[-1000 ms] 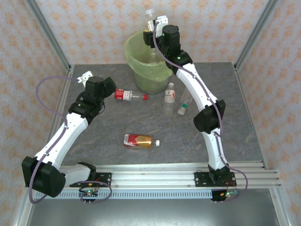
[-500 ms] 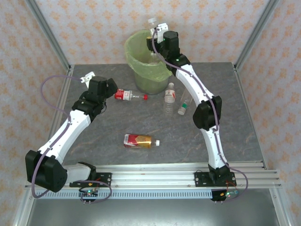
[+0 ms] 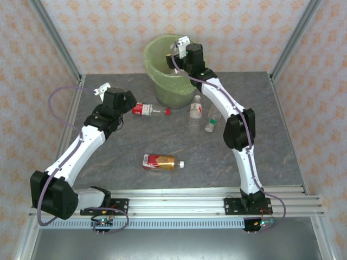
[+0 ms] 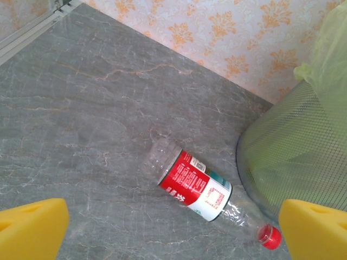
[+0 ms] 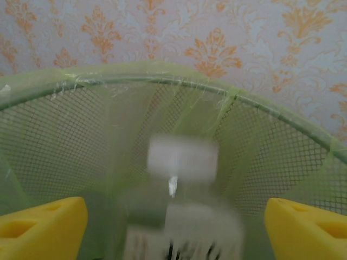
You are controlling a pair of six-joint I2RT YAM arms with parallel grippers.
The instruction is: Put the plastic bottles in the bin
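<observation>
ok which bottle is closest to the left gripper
The red-capped bottle with the red label, lying beside the bin below the left gripper; the rest on the table are farther off.

"Was the bin (image 3: pixel 169 89) green?"

"Pale green liner over fine mesh. The bench (image 3: pixel 206 162) was grey, veined like marble; the wallpaper (image 3: pixel 108 32) pale with orange floral motifs. The red-capped bottle (image 4: pixel 195 187) wore a red-and-white label, a white-capped bottle (image 3: pixel 160 161) red-and-gold."
</observation>
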